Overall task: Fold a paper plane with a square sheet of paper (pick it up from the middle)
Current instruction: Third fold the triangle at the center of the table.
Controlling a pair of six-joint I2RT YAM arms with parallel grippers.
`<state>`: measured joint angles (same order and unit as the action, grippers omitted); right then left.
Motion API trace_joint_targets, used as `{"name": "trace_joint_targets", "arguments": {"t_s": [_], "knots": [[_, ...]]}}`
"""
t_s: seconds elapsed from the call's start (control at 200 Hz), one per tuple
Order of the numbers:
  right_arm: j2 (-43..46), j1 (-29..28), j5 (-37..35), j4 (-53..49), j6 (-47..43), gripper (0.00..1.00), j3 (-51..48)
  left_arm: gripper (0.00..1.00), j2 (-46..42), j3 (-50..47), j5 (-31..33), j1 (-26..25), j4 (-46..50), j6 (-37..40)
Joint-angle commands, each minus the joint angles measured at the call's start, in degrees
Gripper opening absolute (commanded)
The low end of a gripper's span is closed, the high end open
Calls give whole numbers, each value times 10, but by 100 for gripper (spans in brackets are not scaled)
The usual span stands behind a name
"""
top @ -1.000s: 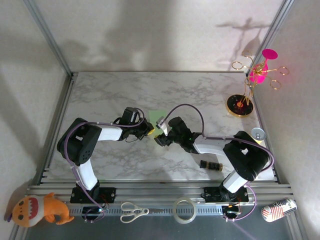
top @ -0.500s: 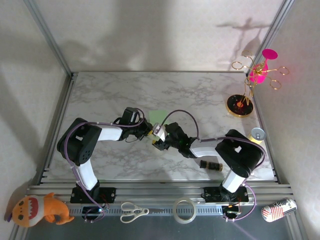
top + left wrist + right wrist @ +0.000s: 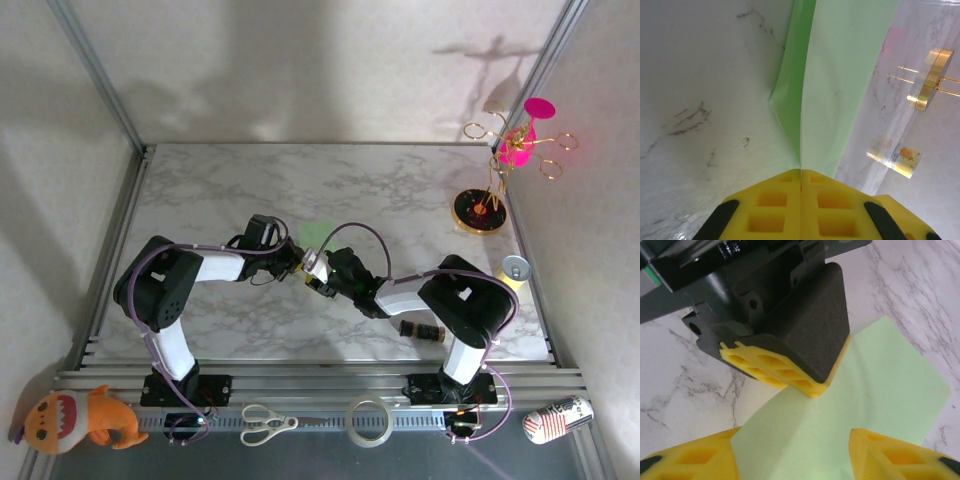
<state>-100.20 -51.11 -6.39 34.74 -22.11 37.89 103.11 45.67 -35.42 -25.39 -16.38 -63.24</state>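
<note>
One task thing: the square sheet of paper [image 3: 840, 75], bent and lifted off the marble table [image 3: 420, 190], near the table's middle.
Left gripper [image 3: 801, 176]: my pads are pressed fully together, pinching the sheet's edge; the sheet runs toward 1 o'clock.
Right gripper [image 3: 795, 452]: my fingers [image 3: 900, 455] stand wide apart, the sheet between them; whether they touch it I cannot tell.

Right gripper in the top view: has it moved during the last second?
Yes. The right gripper turned and sank a little, staying beside the left gripper.
</note>
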Motion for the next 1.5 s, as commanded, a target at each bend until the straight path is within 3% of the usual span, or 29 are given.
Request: {"name": "trace_joint_targets", "arguments": {"t_s": [0.0,0.205,0.32,0.446,0.596,0.941,1.227,1.497], "knots": [[-9,-7,-3,20,-12,49,-5,0,-20,13,-8,3,13,2],[-13,-8,20,4,-9,30,1,8,-25,13,-4,4,17,1],[-10,-8,28,-1,1,21,0,18,-33,13,8,11,36,11],[-5,-8,49,-19,15,13,3,29,-55,16,41,39,84,48],[-3,-7,75,-53,43,8,13,34,-86,58,85,62,178,128],[0,11,152,-56,137,6,18,23,10,147,50,34,175,180],[2,31,188,-48,191,6,16,16,98,218,75,12,217,221],[0,49,176,-51,244,7,24,9,133,240,106,3,263,252]]}}
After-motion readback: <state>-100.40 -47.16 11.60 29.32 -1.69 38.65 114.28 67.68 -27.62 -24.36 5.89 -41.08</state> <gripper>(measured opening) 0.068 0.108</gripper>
